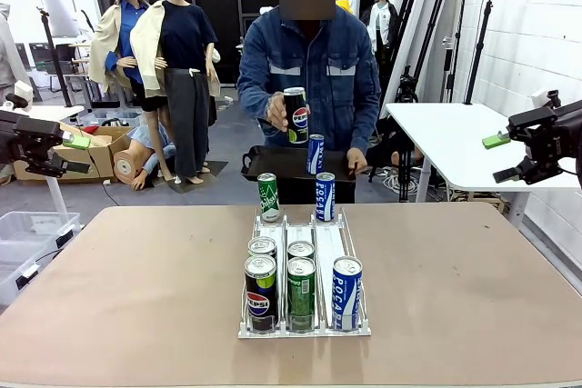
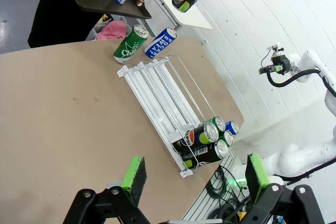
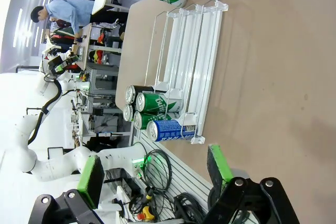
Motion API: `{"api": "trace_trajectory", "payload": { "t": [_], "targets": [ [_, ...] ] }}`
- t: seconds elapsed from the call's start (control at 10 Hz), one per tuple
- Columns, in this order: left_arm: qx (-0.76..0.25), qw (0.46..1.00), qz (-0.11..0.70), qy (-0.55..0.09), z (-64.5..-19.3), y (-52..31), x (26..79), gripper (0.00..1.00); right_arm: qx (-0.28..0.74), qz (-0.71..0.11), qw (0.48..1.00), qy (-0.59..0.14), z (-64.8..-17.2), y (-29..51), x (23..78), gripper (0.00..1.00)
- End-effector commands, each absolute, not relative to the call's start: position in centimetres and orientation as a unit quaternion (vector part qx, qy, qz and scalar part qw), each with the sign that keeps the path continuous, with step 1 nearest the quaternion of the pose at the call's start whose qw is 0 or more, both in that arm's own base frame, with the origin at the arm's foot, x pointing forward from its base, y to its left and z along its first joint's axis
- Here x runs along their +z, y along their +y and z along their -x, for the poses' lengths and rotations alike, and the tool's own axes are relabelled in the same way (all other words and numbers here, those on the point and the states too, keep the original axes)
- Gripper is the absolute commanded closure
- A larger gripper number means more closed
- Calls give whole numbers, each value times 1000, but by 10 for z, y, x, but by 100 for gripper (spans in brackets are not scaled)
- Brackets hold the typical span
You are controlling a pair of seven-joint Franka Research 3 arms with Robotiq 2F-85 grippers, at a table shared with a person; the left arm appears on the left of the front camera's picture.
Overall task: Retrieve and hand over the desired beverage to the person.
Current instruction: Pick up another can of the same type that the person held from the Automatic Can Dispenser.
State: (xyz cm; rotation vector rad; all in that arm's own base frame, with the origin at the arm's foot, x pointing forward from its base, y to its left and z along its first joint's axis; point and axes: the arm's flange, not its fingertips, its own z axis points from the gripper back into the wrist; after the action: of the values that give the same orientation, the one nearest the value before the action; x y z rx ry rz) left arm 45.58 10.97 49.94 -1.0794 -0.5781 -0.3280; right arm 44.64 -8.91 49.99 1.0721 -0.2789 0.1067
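The person [image 1: 314,65] stands at the far side, holding a black Pepsi can [image 1: 296,115] in one hand and a black tray [image 1: 273,165] with a blue Pocari can [image 1: 315,154] on it in the other. On the table a clear rack [image 1: 329,252] holds several cans at its near end: Pepsi [image 1: 260,293], a green can [image 1: 301,293] and Pocari [image 1: 346,293] in front. A green can [image 1: 268,197] and a Pocari can [image 1: 325,196] stand at its far end. My left gripper [image 1: 77,141] [image 2: 195,176] and right gripper [image 1: 496,141] [image 3: 155,171] hang open and empty, off the table's sides.
A white table [image 1: 455,138] stands behind at the right. Boxes [image 1: 91,152] lie on the floor at the back left. The brown tabletop [image 1: 136,288] is bare on both sides of the rack.
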Motion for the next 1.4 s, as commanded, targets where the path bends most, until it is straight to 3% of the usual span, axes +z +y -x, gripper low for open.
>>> {"api": "trace_trajectory", "payload": {
  "t": [0.0,1.3],
  "targets": [
    [-152,804,507,-272,-455,110,501,0,48,-509,849,-131,-446,-89,499,0],
    [-152,804,507,-272,-455,110,501,0,48,-509,849,-131,-446,-89,499,0]
  ]
}}
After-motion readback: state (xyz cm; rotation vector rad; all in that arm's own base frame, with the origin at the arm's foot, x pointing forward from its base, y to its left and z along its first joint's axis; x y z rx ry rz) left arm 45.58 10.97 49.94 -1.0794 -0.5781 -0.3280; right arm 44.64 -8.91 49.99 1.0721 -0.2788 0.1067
